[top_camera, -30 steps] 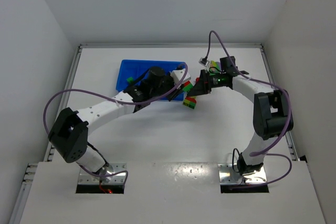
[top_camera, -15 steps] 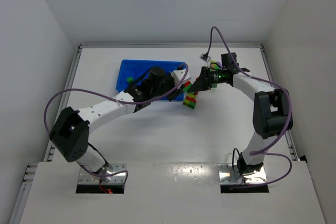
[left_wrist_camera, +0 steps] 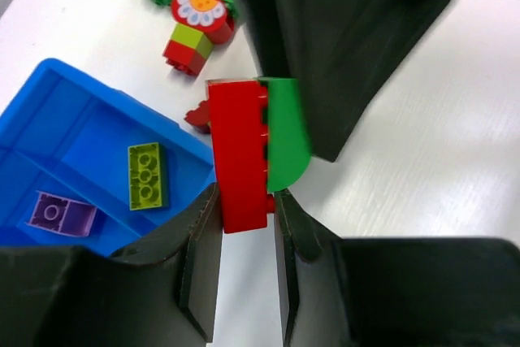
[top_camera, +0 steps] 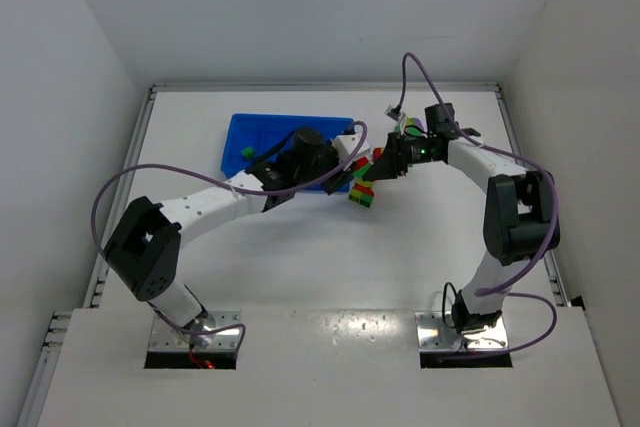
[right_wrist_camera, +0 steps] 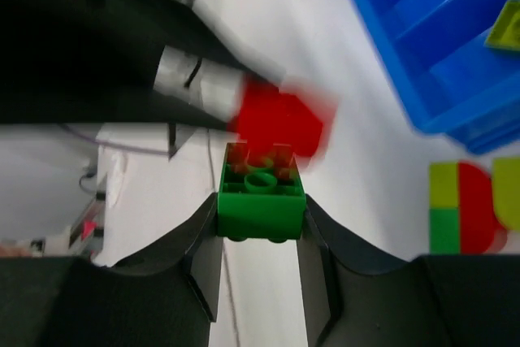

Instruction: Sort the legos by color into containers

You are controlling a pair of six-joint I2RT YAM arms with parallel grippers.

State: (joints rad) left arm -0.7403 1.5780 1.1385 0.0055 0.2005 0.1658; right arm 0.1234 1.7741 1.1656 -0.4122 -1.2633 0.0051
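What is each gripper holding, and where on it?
The left gripper clamps the red brick at its near end; right gripper clamps the green brick by its two sides.

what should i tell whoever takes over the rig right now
Left gripper: shut on red brick.
Right gripper: shut on green brick, which has just come off the red one, held just beside the blue tray.
Done: a yellow-green brick and a purple brick are in the tray.
To do: put these two bricks away, then sort the loose clumps on the table.
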